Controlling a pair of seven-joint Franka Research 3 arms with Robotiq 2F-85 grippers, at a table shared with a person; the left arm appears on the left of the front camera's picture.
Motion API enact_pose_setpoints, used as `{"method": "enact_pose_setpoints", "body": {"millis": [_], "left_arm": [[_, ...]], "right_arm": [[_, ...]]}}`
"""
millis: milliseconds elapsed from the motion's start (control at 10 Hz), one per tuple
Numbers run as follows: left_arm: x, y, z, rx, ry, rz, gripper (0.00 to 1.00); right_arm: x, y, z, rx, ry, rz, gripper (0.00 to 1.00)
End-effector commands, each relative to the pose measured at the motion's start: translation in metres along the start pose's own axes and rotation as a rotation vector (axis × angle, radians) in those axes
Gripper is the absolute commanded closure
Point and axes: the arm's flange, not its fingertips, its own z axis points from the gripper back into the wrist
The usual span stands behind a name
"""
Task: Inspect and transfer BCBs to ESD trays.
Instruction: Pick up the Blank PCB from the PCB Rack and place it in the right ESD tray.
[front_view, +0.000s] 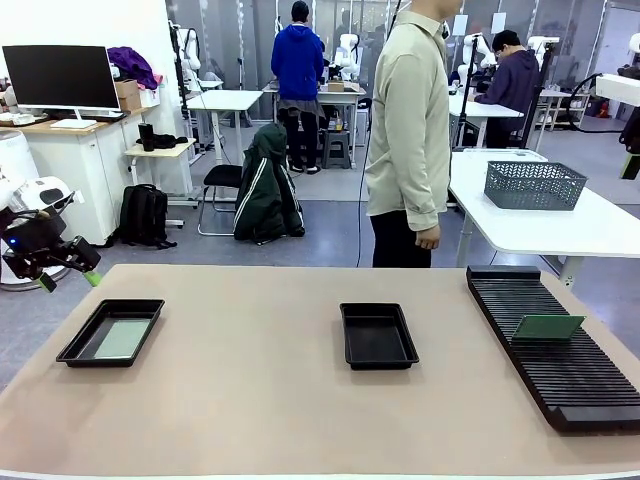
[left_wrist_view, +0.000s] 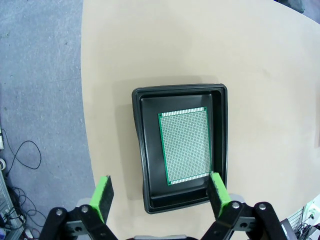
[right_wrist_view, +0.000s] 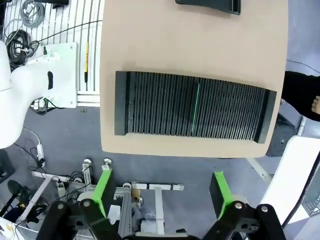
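BCB (left_wrist_view: 185, 146) flat in left tray (left_wrist_view: 139, 150) on surface (left_wrist_view: 175, 50), second BCB (front_view: 547, 326) standing in rack (front_view: 570, 385) at right, other tray (front_view: 378, 335) mid-surface, left jaws released above that first tray, right jaws released above rack, person (front_view: 405, 130) beyond

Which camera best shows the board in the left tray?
The left wrist view: it looks straight down on the board in its tray, whole face clear. The front view has the board small and slanted. The right wrist view faces the rack.
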Motion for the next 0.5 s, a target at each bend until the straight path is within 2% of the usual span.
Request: {"method": "enact_pose_setpoints", "body": {"millis": [0, 400], "left_arm": [[-0.0013, 0.0001, -0.0007, -0.003, -0.007, 0.007, 0.0], [-0.0013, 0.0001, -0.0007, -0.003, -0.007, 0.007, 0.0]], "right_arm": [[0.0018, 0.0016, -0.0013, 0.001, -0.011, -0.026, 0.0], [0.0018, 0.0016, -0.0013, 0.001, -0.011, -0.026, 0.0]]}}
